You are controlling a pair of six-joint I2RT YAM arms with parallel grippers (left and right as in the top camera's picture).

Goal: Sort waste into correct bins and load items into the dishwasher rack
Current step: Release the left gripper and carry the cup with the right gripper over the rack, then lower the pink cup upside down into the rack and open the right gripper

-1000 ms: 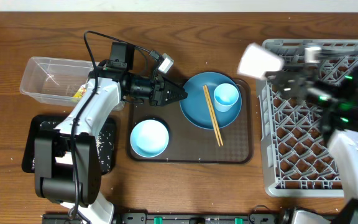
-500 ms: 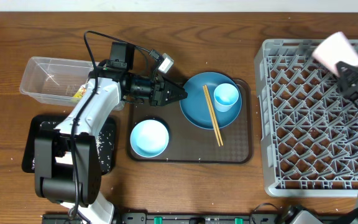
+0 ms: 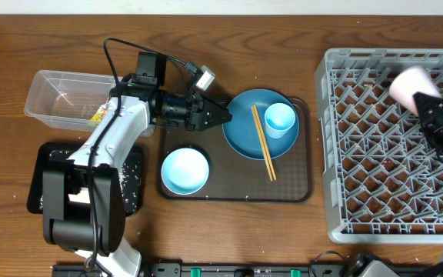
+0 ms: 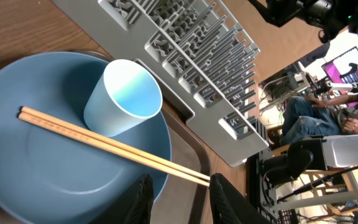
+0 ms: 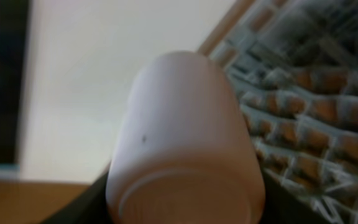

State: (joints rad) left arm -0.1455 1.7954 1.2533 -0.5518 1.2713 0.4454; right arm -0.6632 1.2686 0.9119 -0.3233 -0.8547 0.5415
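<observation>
Grasp is seen at the right end effector (image 3: pixel 428 102), which is clamped on the pink cup (image 3: pixel 410 82). The cup is held tilted, and in the right wrist view its base is turned toward the camera. Under this end effector and spreading out on every side of it lies the dishwasher rack (image 3: pixel 375 169), the cup being over the rack's far part. Whether the cup touches the pegs cannot be told.

The left end effector (image 3: pixel 223 117) is seen with its fingers apart and nothing between them. It is held just at the near rim of the blue plate (image 3: pixel 244 142). On the plate, ahead of the end effector, the light blue cup (image 3: pixel 280 119) is stood upright, and the two chopsticks (image 3: pixel 264 142) are laid side by side across the plate, next to the cup. The light blue bowl (image 3: pixel 184 170) is found beside the end effector, on the brown serving tray (image 3: pixel 237 188) that also bears the plate.

Behind this end effector, past the arm, the clear tub (image 3: pixel 41 96) is set on the surface (image 3: pixel 283 31) with the yellow-green wrapper (image 3: pixel 97 115) inside. Near the tub lies the black tray (image 3: pixel 48 154), with rice grains (image 3: pixel 133 173) scattered on it.
</observation>
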